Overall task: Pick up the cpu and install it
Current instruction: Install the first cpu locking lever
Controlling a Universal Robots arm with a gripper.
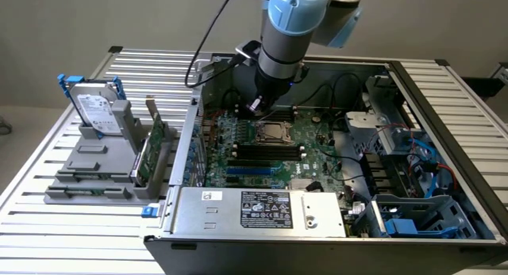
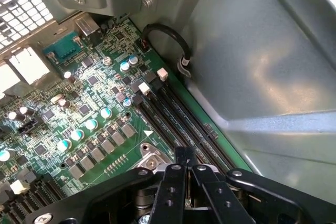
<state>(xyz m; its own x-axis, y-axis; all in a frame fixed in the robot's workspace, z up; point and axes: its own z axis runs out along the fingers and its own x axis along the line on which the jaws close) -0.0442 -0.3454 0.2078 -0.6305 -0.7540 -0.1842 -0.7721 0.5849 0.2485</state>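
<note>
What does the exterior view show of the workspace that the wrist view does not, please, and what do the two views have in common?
The exterior view alone takes in the hard drive standing in a grey holder on the slatted table, the power supply and the metal-framed socket, with the gripper hanging just beyond it.

The wrist view alone gives close detail: round capacitors, a looped black cable by the case wall, and the gripper's black fingers close together.

Both share the green motherboard and its black memory slots.
</note>
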